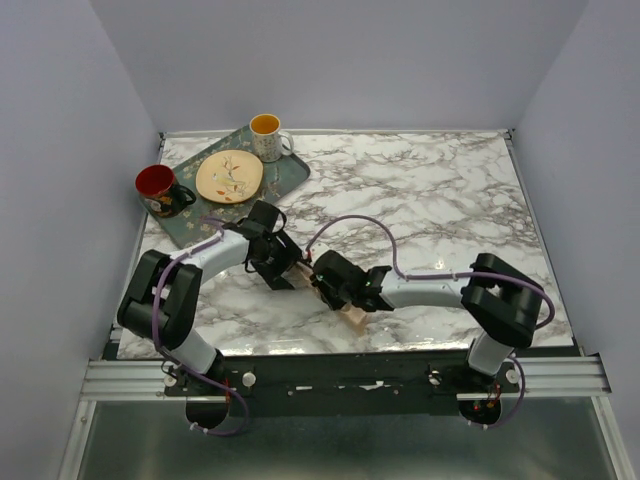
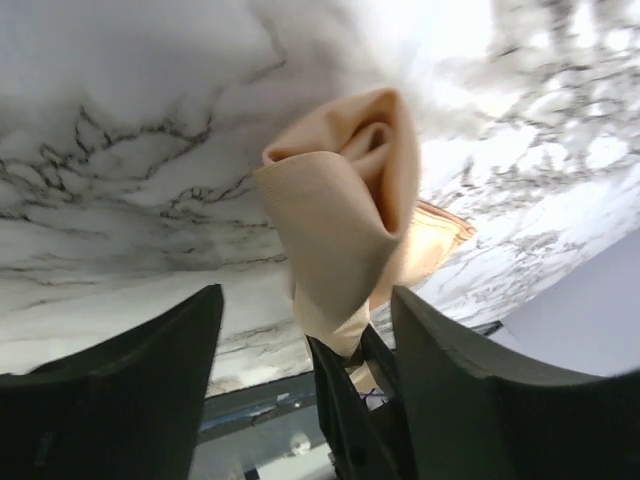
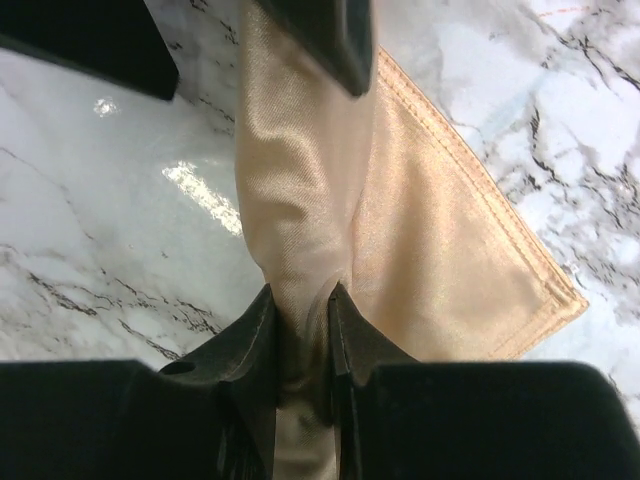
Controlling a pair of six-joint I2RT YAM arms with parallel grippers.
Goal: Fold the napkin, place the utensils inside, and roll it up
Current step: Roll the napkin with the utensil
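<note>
The peach-tan napkin (image 3: 300, 190) is rolled into a narrow tube with a flat flap (image 3: 450, 260) lying on the marble beside it. My right gripper (image 3: 300, 295) is shut on the middle of the roll. In the left wrist view the roll's open end (image 2: 345, 200) faces the camera. My left gripper (image 2: 305, 295) is open, its fingers (image 2: 130, 380) spread wide on either side of the roll and not touching it. In the top view both grippers, left (image 1: 283, 272) and right (image 1: 322, 283), meet over the napkin (image 1: 352, 316) near the table's front middle. No utensils are in view.
A grey-green tray (image 1: 290, 178) at the back left holds a cream floral plate (image 1: 229, 176) and an orange-lined mug (image 1: 266, 137). A red mug (image 1: 158, 188) stands at its left end. The marble tabletop (image 1: 440, 200) has walls on three sides.
</note>
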